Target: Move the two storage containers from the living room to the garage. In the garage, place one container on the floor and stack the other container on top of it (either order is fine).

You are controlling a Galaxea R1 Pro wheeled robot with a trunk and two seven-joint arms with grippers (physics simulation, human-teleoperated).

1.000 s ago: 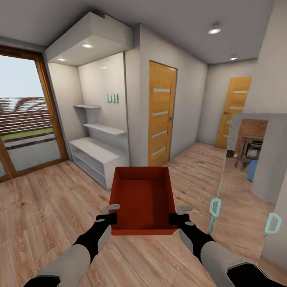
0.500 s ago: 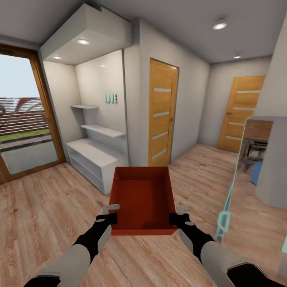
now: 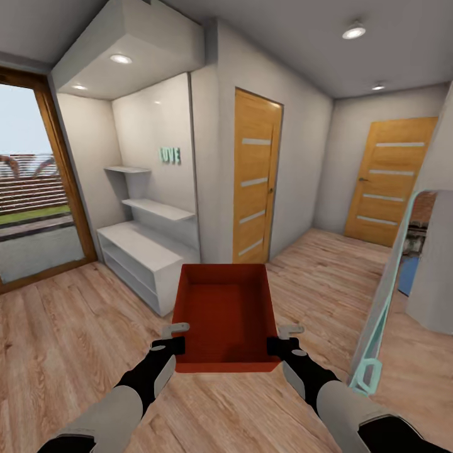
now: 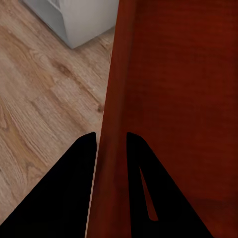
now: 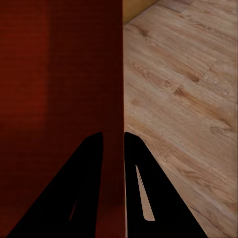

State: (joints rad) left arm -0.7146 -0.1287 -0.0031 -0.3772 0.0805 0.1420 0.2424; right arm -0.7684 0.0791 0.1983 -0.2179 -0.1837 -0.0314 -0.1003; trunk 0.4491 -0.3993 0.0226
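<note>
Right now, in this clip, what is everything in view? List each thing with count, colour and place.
storage container: one, orange-red, empty, carried in front of the robot, one side wall in each gripper's jaws
wooden doors: two, orange-brown with pale stripes, one straight ahead, one further right
shelf unit: one, white, in the wall niche ahead left
LOVE sign: one, teal, on the niche wall
glass door: one, wood-framed, far left, garden outside
glass panel: one, teal-edged, at right
ceiling lights: several, white, recessed
wood-plank floor: light brown, underfoot
left gripper: black, on the container's left wall
right gripper: black, on its right wall
</note>
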